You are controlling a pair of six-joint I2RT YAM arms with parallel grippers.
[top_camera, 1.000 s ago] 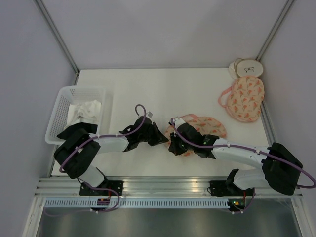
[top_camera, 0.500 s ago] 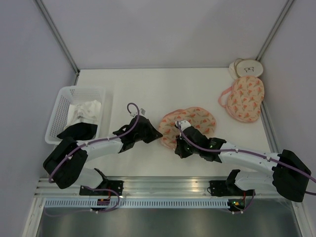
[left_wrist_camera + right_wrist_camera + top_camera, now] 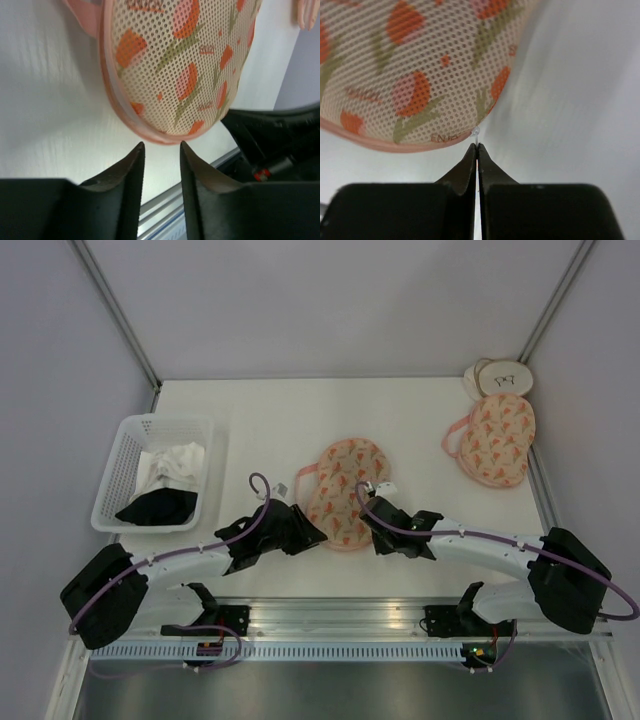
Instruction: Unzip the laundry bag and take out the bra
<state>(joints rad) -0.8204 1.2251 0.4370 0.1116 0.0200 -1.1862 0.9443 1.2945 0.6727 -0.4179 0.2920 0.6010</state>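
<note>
Lying flat near the middle of the white tabletop (image 3: 400,420), between both arms: wide oval peach mesh laundry bag (image 3: 345,495) with orange-pink flower print and pink zip trim. Closed all round as far as can be seen, so bra judged to be inside, out of sight. Pinched tight between the tips of right gripper (image 3: 477,149), right at the bag's near rim: thin clear plastic strand (image 3: 475,132) with a bead end, probably fixed to the zip pull, hence the low approach from the edge. Whether truly joined to the slider, impossible to tell. Just short of the same pink rim on the other side, left gripper (image 3: 161,145), parted by a narrow gap and holding nothing; it has just let go of the bag and is opening and backing away. Unzipping judged barely begun. Well apart in the far right corner, rounder pouch (image 3: 492,440) of the same print; at the left, white plastic basket (image 3: 165,420) with white and black clothes (image 3: 165,485).
</note>
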